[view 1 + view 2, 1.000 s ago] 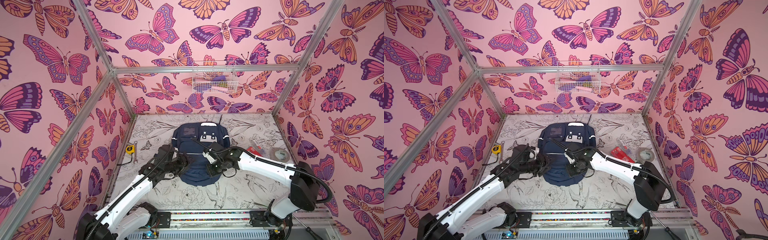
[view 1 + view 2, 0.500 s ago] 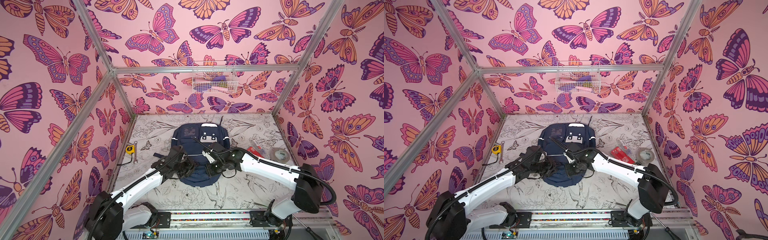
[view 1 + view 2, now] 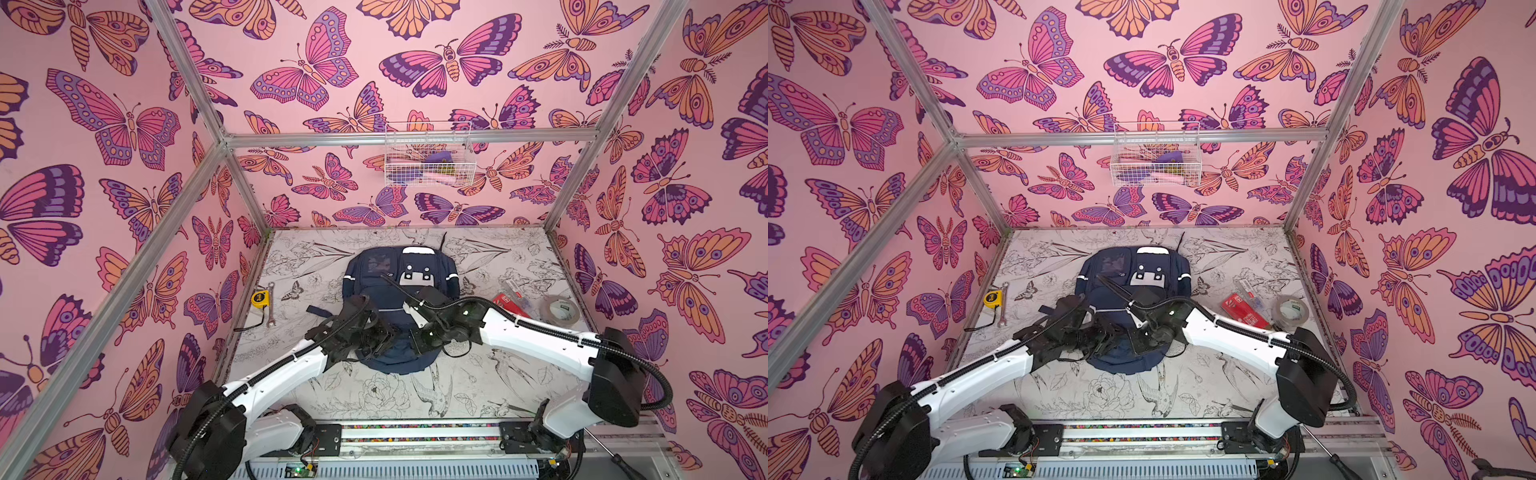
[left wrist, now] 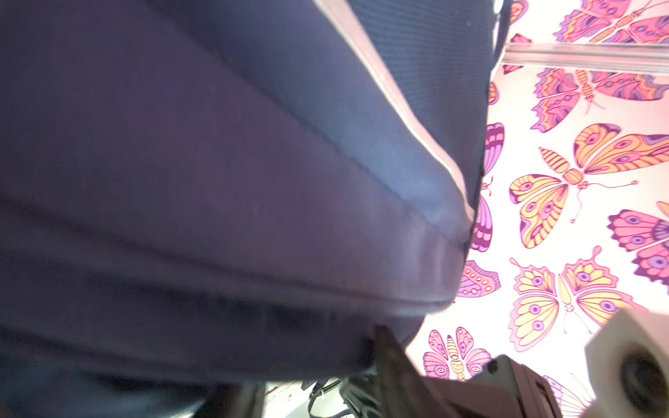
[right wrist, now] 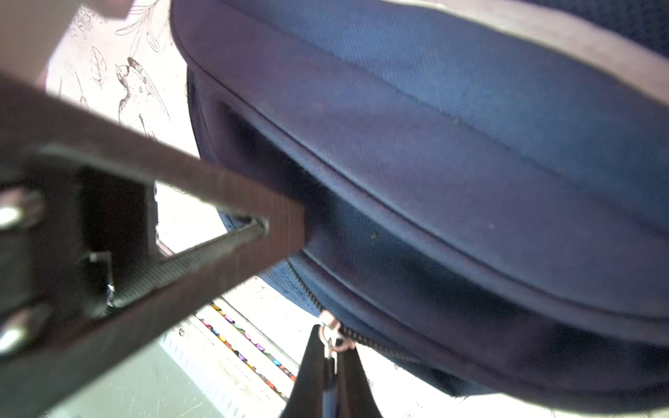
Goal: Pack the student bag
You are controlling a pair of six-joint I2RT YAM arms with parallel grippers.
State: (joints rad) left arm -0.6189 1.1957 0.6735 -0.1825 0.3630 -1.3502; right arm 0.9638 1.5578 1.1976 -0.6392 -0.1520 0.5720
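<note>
Butterfly-papered pink walls (image 3: pixel 316 137), flower-printed table (image 3: pixel 478 374), navy student bag (image 3: pixel 365 286) flat at its middle, right jaws closed against the bag's near end, left jaws alongside, partly open and closing.

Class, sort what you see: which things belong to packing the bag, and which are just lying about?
In the job: student bag, its zip pull, left end effector, right end effector.
Lying about, untouched: tape measure, wrench, red packet, tape roll, wire basket on the wall.

Blurred navy fabric of the student bag (image 4: pixel 217 181), crossed by a pale stripe (image 4: pixel 400 108), fills the frame's left; the butterfly wall (image 4: pixel 579 224) and a metal bar (image 4: pixel 586 58) show at right.
</note>
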